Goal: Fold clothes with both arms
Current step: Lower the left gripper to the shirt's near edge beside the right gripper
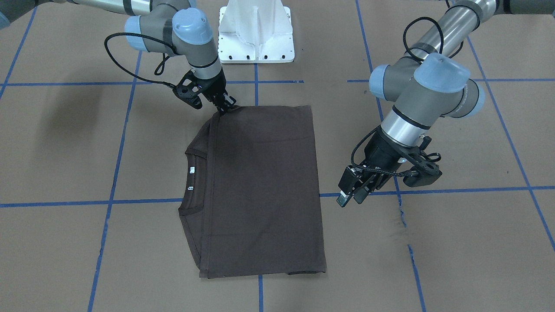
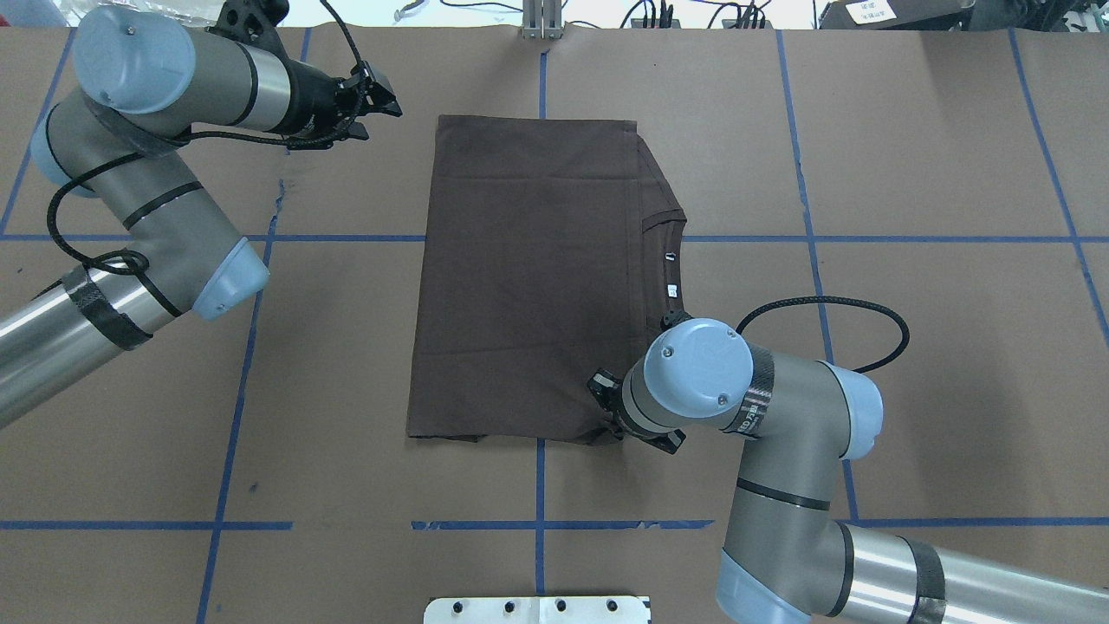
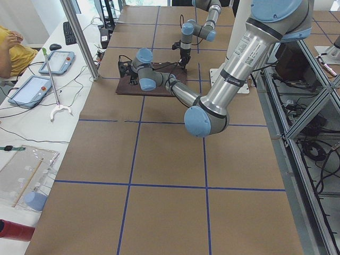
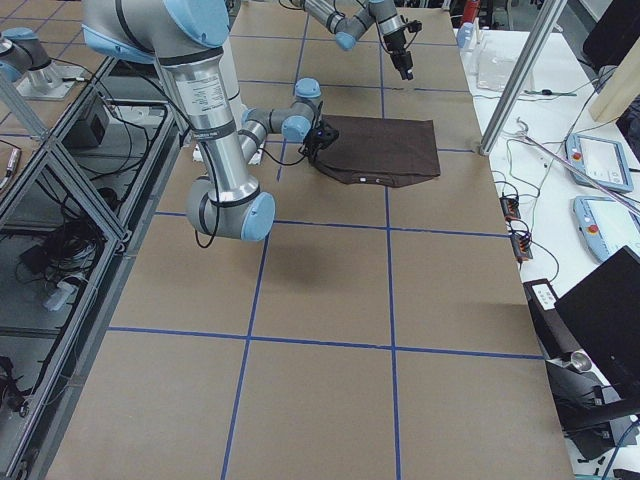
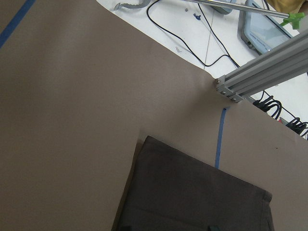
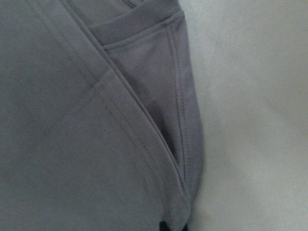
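Observation:
The dark brown T-shirt (image 1: 260, 186) (image 2: 528, 277) lies flat on the table, folded to a rectangle. Its collar and white neck labels (image 1: 191, 170) show along one long side. My right gripper (image 1: 225, 108) is down at the shirt's corner nearest the robot base and is shut on the cloth there. In the overhead view its wrist hides the fingers. The right wrist view is filled with a close hem fold of the T-shirt (image 6: 96, 144). My left gripper (image 1: 352, 196) (image 2: 385, 95) hangs open above bare table beside the opposite long edge, holding nothing. The left wrist view looks down on a T-shirt corner (image 5: 192, 192).
The white bolted pedestal (image 1: 256, 34) stands at the robot's side of the table. Blue tape lines (image 1: 112, 173) cross the brown table cover. Past the far edge are an aluminium post (image 5: 260, 67), cables and tablets. A person's yellow sleeve (image 3: 10, 50) shows beside the table.

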Controlling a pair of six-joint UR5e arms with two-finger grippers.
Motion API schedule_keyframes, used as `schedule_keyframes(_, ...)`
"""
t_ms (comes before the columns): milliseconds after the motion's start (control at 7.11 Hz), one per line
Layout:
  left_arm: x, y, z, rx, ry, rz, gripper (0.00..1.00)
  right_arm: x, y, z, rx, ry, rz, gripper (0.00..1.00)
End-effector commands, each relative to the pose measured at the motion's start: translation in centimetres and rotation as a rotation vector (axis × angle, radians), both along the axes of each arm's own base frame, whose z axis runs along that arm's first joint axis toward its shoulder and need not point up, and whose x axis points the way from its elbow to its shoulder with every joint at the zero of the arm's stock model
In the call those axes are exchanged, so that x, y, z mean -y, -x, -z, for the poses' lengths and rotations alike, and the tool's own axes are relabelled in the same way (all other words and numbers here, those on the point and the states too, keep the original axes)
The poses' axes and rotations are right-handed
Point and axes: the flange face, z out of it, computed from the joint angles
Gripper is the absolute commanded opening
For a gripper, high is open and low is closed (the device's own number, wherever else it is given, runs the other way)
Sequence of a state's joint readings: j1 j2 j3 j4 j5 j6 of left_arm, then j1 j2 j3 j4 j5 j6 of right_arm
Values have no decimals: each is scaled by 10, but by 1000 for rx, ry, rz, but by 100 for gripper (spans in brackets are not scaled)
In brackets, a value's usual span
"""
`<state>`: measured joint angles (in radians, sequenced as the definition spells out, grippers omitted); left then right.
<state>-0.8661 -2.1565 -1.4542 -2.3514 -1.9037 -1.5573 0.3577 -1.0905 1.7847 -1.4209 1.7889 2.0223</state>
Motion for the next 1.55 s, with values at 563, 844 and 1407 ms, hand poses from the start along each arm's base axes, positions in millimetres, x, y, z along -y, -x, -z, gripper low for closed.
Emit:
schedule_keyframes(563,-173,-39,10,-140,139,-68,62,-13,-42,13,55,-14,-8,0)
schedule_keyframes(844,-249,-100,3,-65,239,-108,62,-14,-43,17,63,-8,-13,0)
schedule_keyframes(1407,-311,-148,-15,84,325,-100,62,-19,-42,20,68,-9,-8,0)
